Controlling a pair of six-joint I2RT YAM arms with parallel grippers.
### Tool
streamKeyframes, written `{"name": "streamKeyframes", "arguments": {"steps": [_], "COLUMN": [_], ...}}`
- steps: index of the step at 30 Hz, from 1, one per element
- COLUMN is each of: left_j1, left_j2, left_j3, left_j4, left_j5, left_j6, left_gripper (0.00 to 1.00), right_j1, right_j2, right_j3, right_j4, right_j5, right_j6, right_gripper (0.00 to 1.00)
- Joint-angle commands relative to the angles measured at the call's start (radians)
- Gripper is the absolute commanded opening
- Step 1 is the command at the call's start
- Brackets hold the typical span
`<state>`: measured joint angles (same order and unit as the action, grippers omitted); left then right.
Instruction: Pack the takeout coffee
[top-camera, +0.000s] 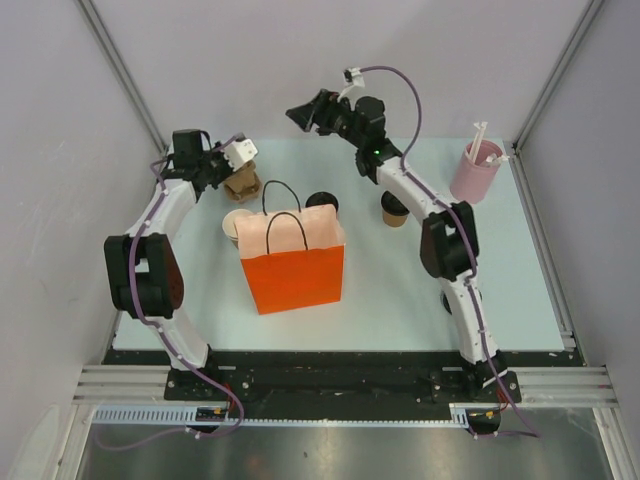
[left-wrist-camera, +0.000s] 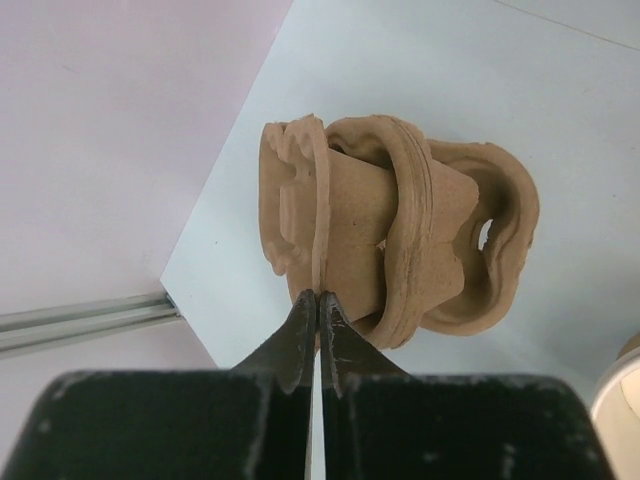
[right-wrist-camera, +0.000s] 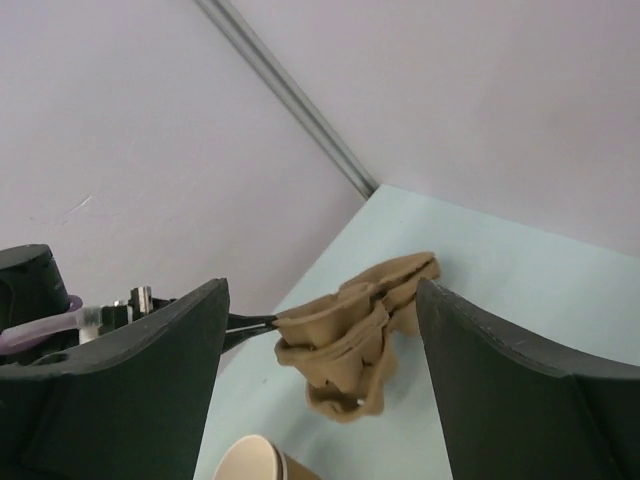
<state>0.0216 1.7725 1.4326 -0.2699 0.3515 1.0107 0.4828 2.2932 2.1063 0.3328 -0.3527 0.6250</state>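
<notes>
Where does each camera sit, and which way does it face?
Top external: above, behind the bases, facing down on the table; both arms show.
Left wrist: on the left arm, facing the pulp tray; shut left fingers pinch it.
Right wrist: on the right arm, facing left; open right fingers show.
Both wrist views share the pulp tray.

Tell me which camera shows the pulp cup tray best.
The left wrist view: the pulp cup tray sits mid-frame, its rim pinched by the left gripper. The right wrist view shows it smaller; the top view shows only a bit beneath that gripper.
</notes>
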Motion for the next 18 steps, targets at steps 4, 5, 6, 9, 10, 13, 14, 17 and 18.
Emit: {"name": "streamKeyframes", "arguments": {"steps": [4, 5, 6, 9, 10, 13, 14, 17, 18], "left_j1": [-0.002, -0.002, 0.003, 0.011, 0.011, 0.009, 0.011, 0.011, 0.012], "left_j2": [-0.045, -0.044, -0.045, -0.038, -0.036, -0.031, -0.028, -0.028, -0.031], "left_j3": [-0.009, -0.011, -0.011, -0.015, -0.015, -0.024, -0.026, -0.029, -0.028], "left_j4": [0.06, 0.061, 0.06, 0.061, 0.06, 0.06, 0.06, 0.063, 0.063], "left_j5": [0.027, 0.035, 0.038, 0.061, 0.067, 0.083, 0.089, 0.093, 0.099], "left_j6": [0.006, 0.006, 0.003, -0.001, -0.001, 0.009, 0.015, 0.016, 0.012], "left_gripper": [0.01, 0.01, 0.0, 0.01, 0.0, 0.0, 0.01, 0.0, 0.0], "right_j1": [0.042, 0.043, 0.045, 0.056, 0.063, 0.079, 0.083, 0.105, 0.108], "right_j2": [0.311, 0.325, 0.333, 0.374, 0.385, 0.417, 0.423, 0.428, 0.433], "right_j3": [0.428, 0.42, 0.419, 0.458, 0.472, 0.512, 0.526, 0.524, 0.524], "right_j4": [-0.04, -0.013, -0.011, -0.037, -0.043, -0.057, -0.064, -0.109, -0.118], "right_j5": [-0.109, -0.092, -0.082, -0.075, -0.083, -0.083, -0.078, -0.055, -0.055], "right_j6": [0.064, 0.056, 0.048, -0.02, -0.039, -0.065, -0.073, -0.143, -0.157], "right_gripper": [0.65, 0.63, 0.61, 0.51, 0.47, 0.2, 0.15, 0.0, 0.0]}}
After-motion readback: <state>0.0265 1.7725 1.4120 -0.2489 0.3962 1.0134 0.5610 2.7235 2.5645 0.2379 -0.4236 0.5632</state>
